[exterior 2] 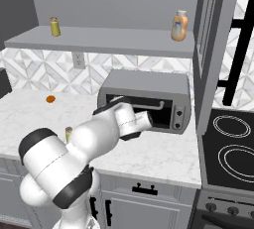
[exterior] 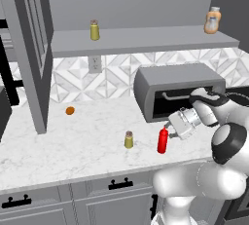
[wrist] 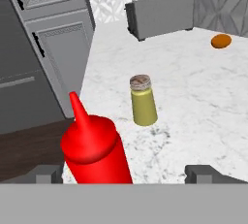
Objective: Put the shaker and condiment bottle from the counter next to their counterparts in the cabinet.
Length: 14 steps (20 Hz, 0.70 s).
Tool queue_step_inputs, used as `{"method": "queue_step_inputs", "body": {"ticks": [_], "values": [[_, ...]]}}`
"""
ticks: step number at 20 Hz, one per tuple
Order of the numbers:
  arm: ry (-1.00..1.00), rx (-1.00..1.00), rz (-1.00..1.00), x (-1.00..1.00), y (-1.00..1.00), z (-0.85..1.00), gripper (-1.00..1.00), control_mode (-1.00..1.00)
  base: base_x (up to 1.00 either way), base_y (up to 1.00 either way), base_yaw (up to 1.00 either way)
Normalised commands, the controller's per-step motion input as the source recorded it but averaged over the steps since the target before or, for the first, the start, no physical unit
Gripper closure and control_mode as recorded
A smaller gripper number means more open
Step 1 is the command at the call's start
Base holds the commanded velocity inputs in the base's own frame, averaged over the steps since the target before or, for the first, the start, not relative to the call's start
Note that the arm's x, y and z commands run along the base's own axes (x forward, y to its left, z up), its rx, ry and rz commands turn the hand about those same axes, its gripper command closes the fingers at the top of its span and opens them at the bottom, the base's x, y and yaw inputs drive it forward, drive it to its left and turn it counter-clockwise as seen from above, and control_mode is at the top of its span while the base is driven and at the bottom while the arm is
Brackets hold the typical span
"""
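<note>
The red condiment bottle [exterior: 163, 140] stands upright on the marble counter [exterior: 73, 146] in front of the toaster oven. The olive-yellow shaker [exterior: 128, 140] stands a short way to its left. My gripper [exterior: 168, 127] reaches in from the right at the level of the bottle's nozzle and is open. In the hand view the condiment bottle [wrist: 94, 150] rises between the wide-set fingertips [wrist: 48, 173], nearer the left one, with the shaker [wrist: 143, 101] just beyond. On the cabinet shelf [exterior: 141, 41] stand a matching shaker [exterior: 94, 30] and a squat orange-tan bottle [exterior: 212, 20].
A grey toaster oven [exterior: 180, 90] sits on the counter right behind my hand. A small orange ball [exterior: 70, 110] lies at the back left. The open cabinet door [exterior: 29, 48] hangs at the left. A black stove [exterior 2: 233, 148] adjoins the counter on the right.
</note>
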Motion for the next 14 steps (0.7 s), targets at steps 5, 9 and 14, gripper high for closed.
{"method": "queue_step_inputs", "body": {"ticks": [5,9,14], "values": [[0.10,0.00,0.04,-0.19,0.11,-0.02,-1.00,-1.00,0.00,0.00,0.00],[0.02,0.00,0.01,-0.28,0.12,-0.03,-1.00,-1.00,0.00,0.00,0.00],[0.00,0.00,0.00,-0.33,0.14,-0.01,-1.00,-1.00,0.00,0.00,0.00]]}}
